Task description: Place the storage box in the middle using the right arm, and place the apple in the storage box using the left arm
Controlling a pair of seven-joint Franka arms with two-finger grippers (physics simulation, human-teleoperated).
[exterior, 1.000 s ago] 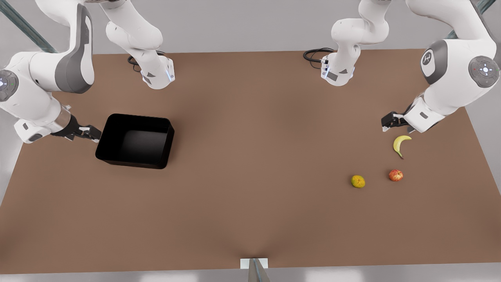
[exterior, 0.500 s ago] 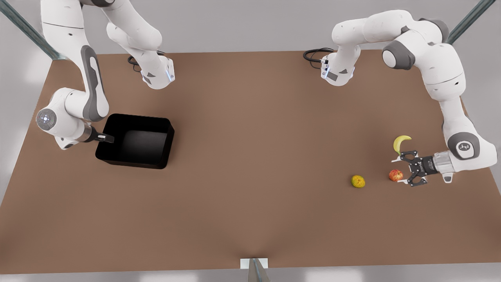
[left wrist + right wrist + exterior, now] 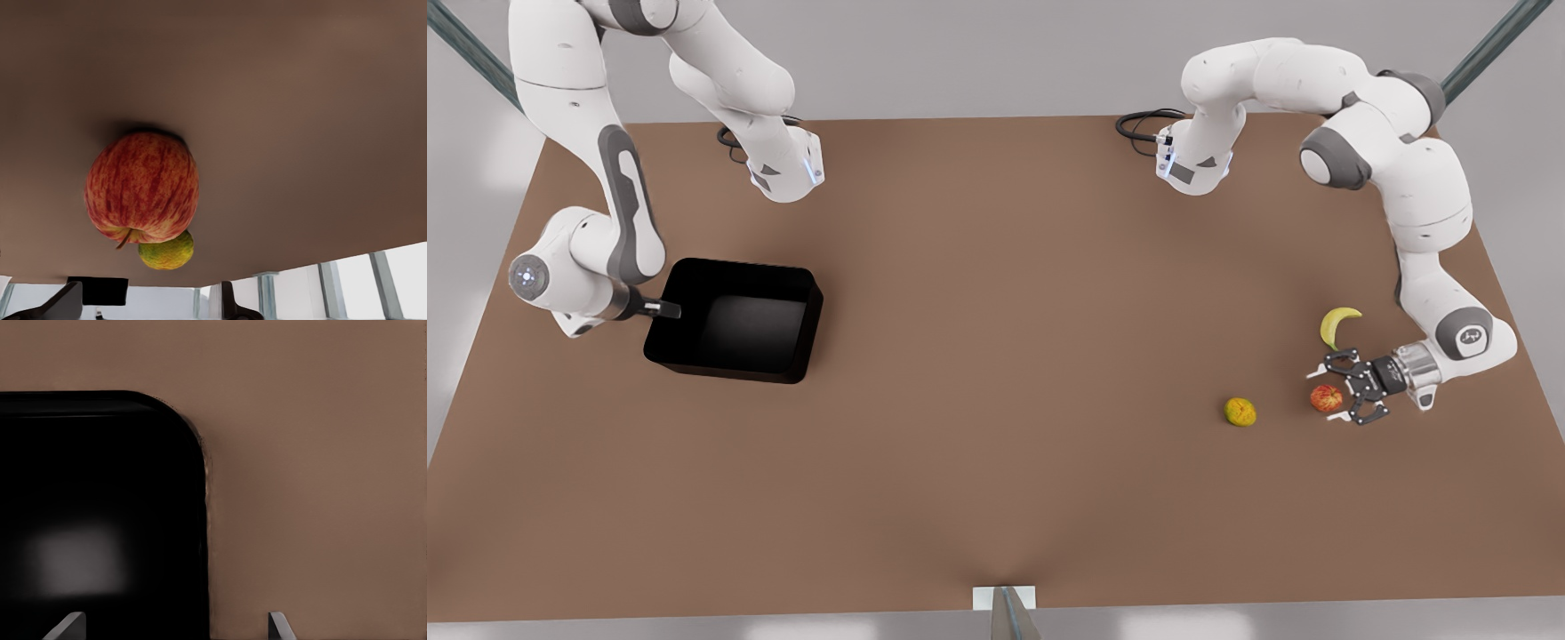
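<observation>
Left gripper (image 3: 1330,391) open, flanking apple (image 3: 1326,397), lower right of front view. Right gripper (image 3: 665,310) open, straddling box (image 3: 734,320) wall, left.

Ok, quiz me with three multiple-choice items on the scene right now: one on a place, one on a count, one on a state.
1. Where is the storage box in the front view?
A) left
B) middle
C) right

2. How many fruits lie on the table?
A) two
B) three
C) four

3. The left pincer is:
A) shut and empty
B) open at the apple
C) lifting the apple

Answers:
1 A: the box sits at the front view's left, with the right pincer open at its wall.
2 B: the fruits are the apple, the banana and the yellow-green fruit.
3 B: its fingers stand apart and the apple rests on the table.
</observation>
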